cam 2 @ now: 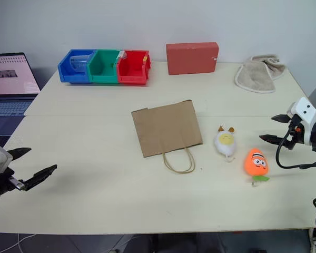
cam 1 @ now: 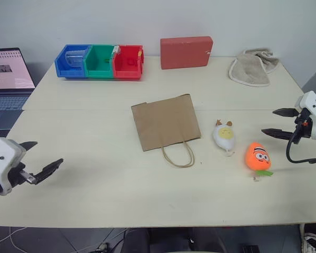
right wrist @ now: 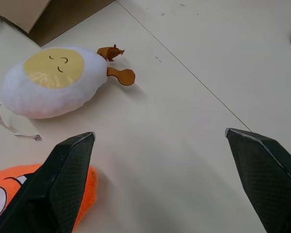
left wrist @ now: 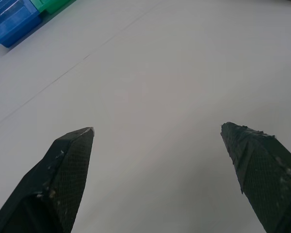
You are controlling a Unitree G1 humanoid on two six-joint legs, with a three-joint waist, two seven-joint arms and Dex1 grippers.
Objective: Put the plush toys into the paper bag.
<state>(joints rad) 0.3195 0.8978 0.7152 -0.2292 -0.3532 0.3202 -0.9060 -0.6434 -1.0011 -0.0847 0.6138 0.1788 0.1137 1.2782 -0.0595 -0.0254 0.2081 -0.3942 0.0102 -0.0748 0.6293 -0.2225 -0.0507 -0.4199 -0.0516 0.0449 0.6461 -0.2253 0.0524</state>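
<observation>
Head views: lying flat mid-table, paper bag (cam 1: pixel 165 122), handles toward the robot; just right of it, egg plush (cam 1: pixel 224 137) and carrot plush (cam 1: pixel 257 156). Behind: coloured bins (cam 1: pixel 100 61), red box (cam 1: pixel 186 52), beige cloth (cam 1: pixel 251 67).

Left wrist: left gripper (left wrist: pixel 157 131) gaping wide, holding nothing, over bare table (left wrist: pixel 174 73).

Right wrist: right gripper (right wrist: pixel 160 133) spreading fully, empty, beside both toys.

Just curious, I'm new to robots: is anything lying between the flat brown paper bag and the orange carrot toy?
Yes: the white egg-shaped plush toy lies between the paper bag and the orange carrot toy, seen from the head camera.

plush toys (cam 1: pixel 224 137): 2 | paper bag (cam 1: pixel 166 122): 1 | bins (cam 1: pixel 100 61): 3 | red box (cam 1: pixel 186 52): 1
</observation>
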